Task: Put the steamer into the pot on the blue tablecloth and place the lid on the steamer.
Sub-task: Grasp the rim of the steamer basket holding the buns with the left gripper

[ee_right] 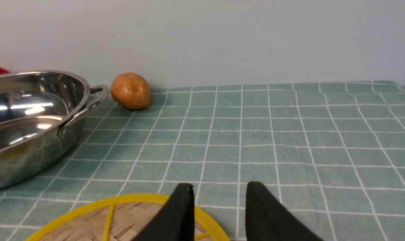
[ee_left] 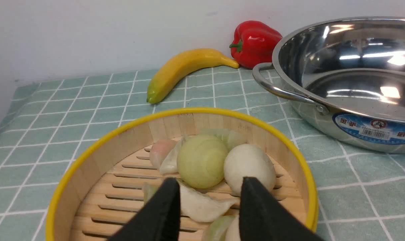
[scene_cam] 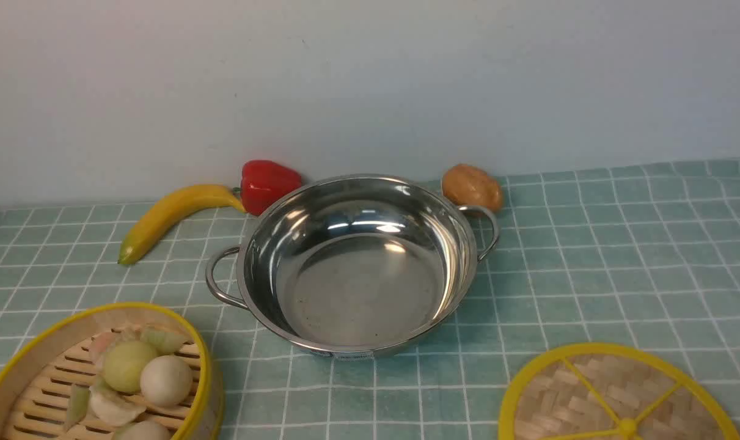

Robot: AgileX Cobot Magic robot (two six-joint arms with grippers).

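The pot point(scene_cam: 357, 287) is being left empty in the middle of the blue tablecloth point(scene_cam: 620, 256), with only reflections being shown by its shiny inside. The steamer point(scene_cam: 46, 349) is being kept on the cloth at the near left, apart from the pot, and its slats are being covered by a pale green bun point(scene_cam: 129, 365), a white bun point(scene_cam: 166, 380) and several dumplings point(scene_cam: 110, 406). The lid point(scene_cam: 589, 391) is being left flat on the cloth at the near right, well apart from the steamer. A banana point(scene_cam: 168, 214), a red pepper point(scene_cam: 269, 183) and a brown potato point(scene_cam: 472, 186) are being kept along the wall on the pot's far side, away from steamer and lid, with the pepper and potato just beside the pot's rim. The left gripper point(ee_left: 209, 180) is being held over the steamer, its jaws parted partway and nothing being gripped. The right gripper point(ee_right: 219, 184) is being held over the lid's edge, its jaws likewise parted and nothing being held.
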